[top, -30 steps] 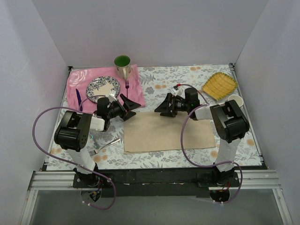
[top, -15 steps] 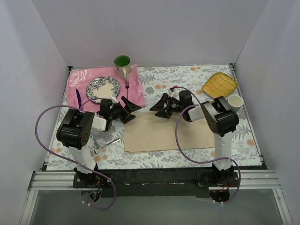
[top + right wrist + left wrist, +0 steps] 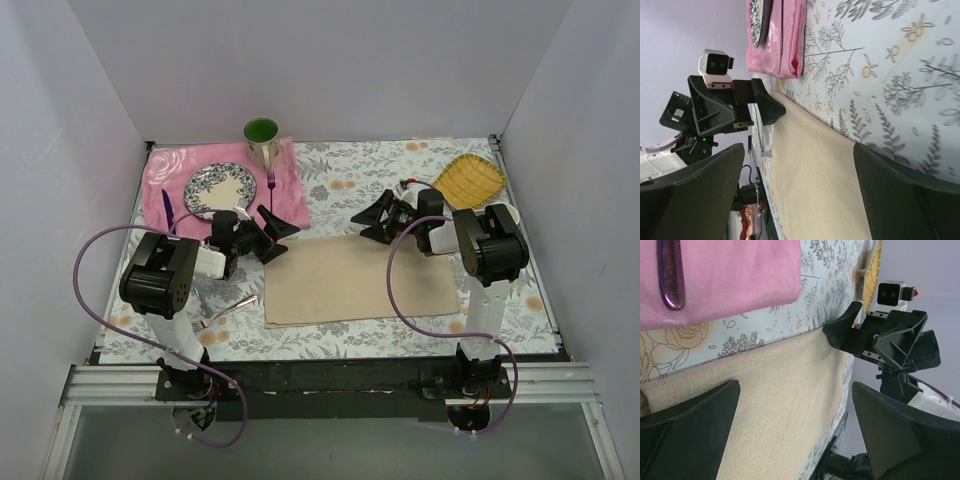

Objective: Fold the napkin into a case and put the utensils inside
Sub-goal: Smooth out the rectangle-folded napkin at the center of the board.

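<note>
Closest to the arms, a small pale fork (image 3: 222, 312) lay on the flowery tablecloth (image 3: 340, 340), just left of the napkin (image 3: 360, 280). The napkin was soft beige cloth, laid flat as a once-folded oblong with straight edges. The left gripper (image 3: 279, 238) and right gripper (image 3: 372, 215) sat by its far edge, both spread wide and holding nothing. Behind them was a glossy pink mat (image 3: 292, 200).

On my floral table (image 3: 420, 165) I see the napkin (image 3: 350, 280) (lying flat) at centre. Pink mat (image 3: 165, 170) far-left, yellow dish (image 3: 468, 181) far-right, fork (image 3: 225, 312) near-left.
</note>
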Robot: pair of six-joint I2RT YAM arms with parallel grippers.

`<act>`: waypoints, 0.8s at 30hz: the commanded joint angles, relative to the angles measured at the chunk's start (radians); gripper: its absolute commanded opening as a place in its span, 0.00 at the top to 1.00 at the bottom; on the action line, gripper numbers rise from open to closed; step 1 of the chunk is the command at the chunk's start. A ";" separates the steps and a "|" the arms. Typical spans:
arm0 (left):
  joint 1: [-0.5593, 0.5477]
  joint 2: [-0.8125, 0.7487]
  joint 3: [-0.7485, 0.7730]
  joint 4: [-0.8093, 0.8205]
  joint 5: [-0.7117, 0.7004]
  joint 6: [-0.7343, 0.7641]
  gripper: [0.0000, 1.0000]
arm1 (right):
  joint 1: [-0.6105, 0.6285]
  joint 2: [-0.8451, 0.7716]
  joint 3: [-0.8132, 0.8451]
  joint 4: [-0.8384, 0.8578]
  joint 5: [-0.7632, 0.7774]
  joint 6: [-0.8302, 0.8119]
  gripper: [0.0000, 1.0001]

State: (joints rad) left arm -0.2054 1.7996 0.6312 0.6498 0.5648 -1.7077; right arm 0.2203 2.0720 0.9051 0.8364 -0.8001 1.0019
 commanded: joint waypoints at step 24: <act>0.049 -0.207 -0.025 -0.204 0.139 0.125 0.02 | 0.034 -0.027 -0.169 0.102 0.004 -0.037 0.01</act>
State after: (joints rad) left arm -0.1574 1.5879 0.6209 0.4561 0.7097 -1.5837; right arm 0.1997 2.0068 0.7708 0.9367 -0.8265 0.9104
